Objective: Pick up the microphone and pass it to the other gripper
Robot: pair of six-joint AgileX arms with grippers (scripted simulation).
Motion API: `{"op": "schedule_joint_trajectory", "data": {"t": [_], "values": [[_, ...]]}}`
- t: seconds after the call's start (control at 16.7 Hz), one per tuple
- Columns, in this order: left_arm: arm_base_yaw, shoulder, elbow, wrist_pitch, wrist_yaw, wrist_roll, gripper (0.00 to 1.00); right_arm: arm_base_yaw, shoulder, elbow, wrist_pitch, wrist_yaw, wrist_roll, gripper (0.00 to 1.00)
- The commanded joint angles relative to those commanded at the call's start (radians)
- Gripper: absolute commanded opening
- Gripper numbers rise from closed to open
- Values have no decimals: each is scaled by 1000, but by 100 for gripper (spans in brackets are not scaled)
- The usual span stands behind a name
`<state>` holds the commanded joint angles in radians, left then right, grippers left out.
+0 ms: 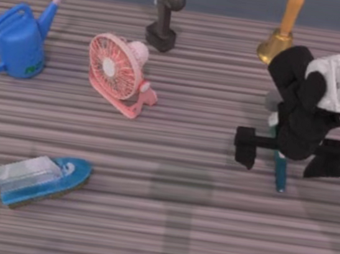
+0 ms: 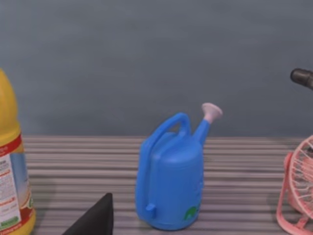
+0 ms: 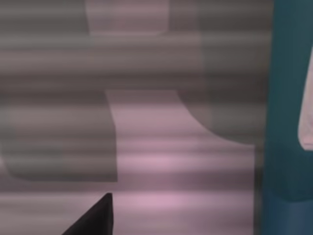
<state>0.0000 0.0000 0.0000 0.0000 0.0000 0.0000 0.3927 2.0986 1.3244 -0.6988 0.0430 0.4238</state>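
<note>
Filling the right wrist view's right edge, the microphone [image 3: 286, 122] lies mid-right on the counter [image 1: 163, 226] under the right gripper [image 1: 289, 156], fingers apart astride it; an off-centre closing could roll it away.

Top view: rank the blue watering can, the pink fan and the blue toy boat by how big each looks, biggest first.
1. blue toy boat, longest span.
2. pink fan and blue watering can: they look about alike, so I won't rank them.
Farther things may look smaller than they are.
</note>
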Motion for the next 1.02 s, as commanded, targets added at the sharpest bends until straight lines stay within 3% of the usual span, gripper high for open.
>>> {"op": "schedule_joint_trajectory", "data": {"t": [0.18, 0.48, 1.02], "values": [[0, 0, 0, 0, 0, 0, 100, -2, 67, -38, 98, 0, -1, 100], [0, 0, 0, 0, 0, 0, 100, -2, 79, -43, 112, 1, -1, 100], [0, 0, 0, 0, 0, 0, 100, -2, 79, -43, 112, 1, -1, 32]]}}
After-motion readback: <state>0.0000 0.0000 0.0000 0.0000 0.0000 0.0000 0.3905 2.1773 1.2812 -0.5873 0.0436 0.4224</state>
